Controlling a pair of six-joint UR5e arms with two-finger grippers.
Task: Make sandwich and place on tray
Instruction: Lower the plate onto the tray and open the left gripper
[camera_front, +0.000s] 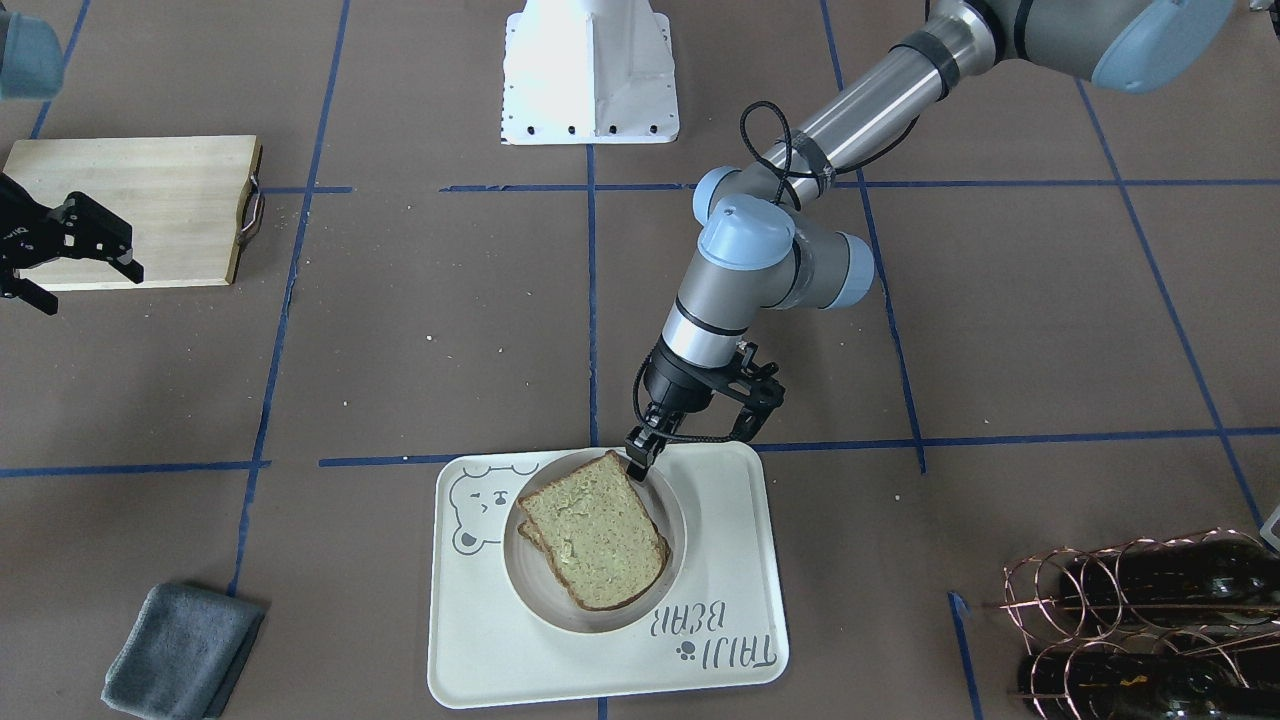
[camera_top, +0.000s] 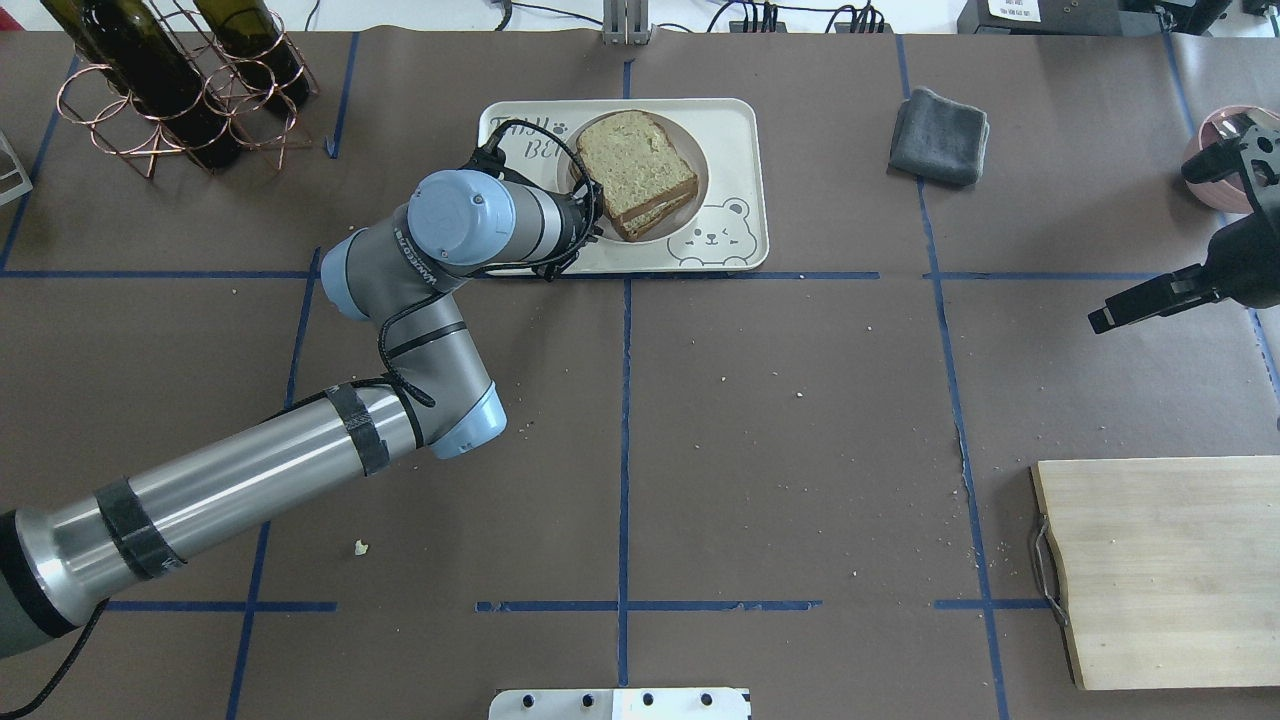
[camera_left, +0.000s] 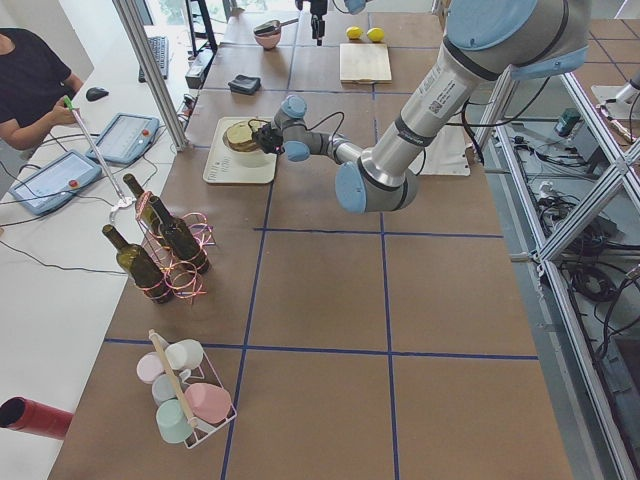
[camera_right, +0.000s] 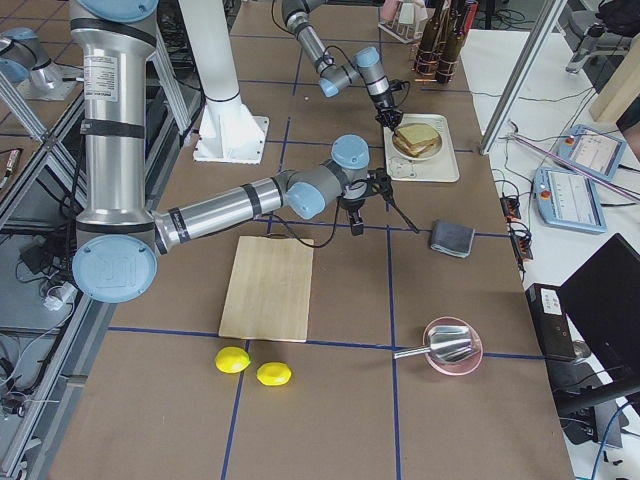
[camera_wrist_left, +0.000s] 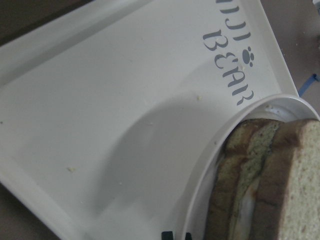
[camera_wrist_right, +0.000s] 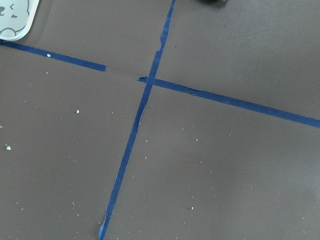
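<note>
I see my left hand (camera_front: 640, 452) clenched on the plate (camera_front: 674, 528) rim, sandwich (camera_front: 595, 540) aboard, plate just above tray (camera_front: 732, 545); right hand (camera_front: 90, 288) released.

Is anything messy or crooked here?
Yes, a little. The sandwich sits on the small white plate held just above the tray. Its top slice is twisted, so a corner of the bottom slice pokes out. Also, bread crumbs are scattered over the brown table.

The left arm (camera_front: 860, 100) is reaching far forward, its wrist bending down, with the left gripper (camera_front: 641, 458) pointing downward, fingertips close together. The right gripper (camera_front: 88, 285) is hovering, jaws spread wide.
</note>
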